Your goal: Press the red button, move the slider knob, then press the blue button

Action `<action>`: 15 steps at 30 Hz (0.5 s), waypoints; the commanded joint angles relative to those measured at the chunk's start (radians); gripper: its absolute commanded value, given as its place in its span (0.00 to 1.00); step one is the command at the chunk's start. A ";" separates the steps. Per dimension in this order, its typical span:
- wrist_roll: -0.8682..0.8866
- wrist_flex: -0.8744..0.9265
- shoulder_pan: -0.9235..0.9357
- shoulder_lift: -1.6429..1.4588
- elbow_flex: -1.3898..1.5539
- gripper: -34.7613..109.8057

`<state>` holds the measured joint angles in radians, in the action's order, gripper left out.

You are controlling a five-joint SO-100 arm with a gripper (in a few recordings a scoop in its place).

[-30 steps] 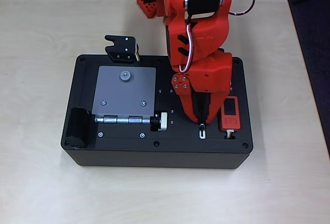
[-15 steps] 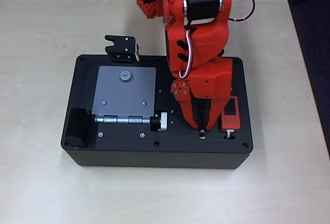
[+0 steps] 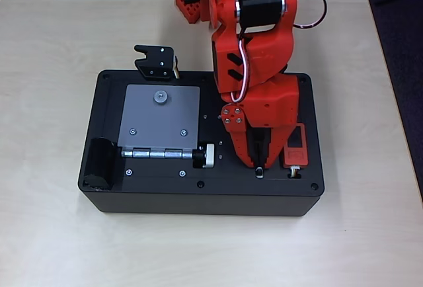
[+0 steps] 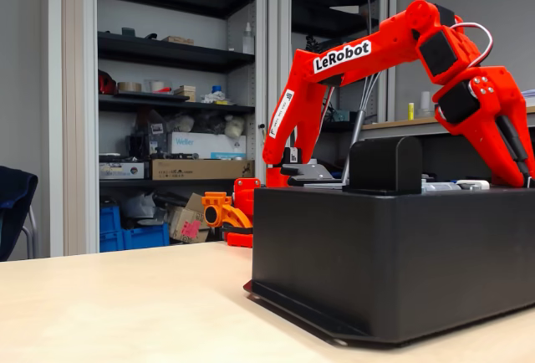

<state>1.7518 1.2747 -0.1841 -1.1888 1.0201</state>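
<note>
In the overhead view the pincer [image 3: 259, 166] points steeply down at the top face of the black box [image 3: 198, 198], with its tip near the lower end of the narrow white-outlined slot [image 3: 259, 172] that carries the slider knob. The knob is too small to separate from the tip, so its place along the slot cannot be read. The jaws taper almost together with a thin dark gap between them. Whether they pinch the nub or merely rest against it cannot be told. The step in hand is judged to be the slider move, and it calls for a straight, shallow travel along the slot's axis. Apply enough downward pressure to keep the tip engaged with the nub, but not enough to bind it in the track. Keep the wrist angle constant, since any sideways drift is likely to let the tip ride off the nub. Just right of the pincer in this view lies the orange-red block [image 3: 295, 145] with its dark screen, so hold clearance from its edge. Further left, the silver-and-black ribbed knob [image 3: 207, 155] stands at the end of the hinge of the grey plate [image 3: 158, 116]. Neither is part of this step. Beyond the box, the pale surface [image 3: 53, 234] extends on all sides.
</note>
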 commanded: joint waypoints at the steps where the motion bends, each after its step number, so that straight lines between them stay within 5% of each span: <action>1: 0.003 -0.020 0.003 -0.081 0.017 0.24; 15: 0.124 0.064 -0.063 -0.216 0.081 0.24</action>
<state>1.8515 1.3131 -0.2286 -1.3300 1.1014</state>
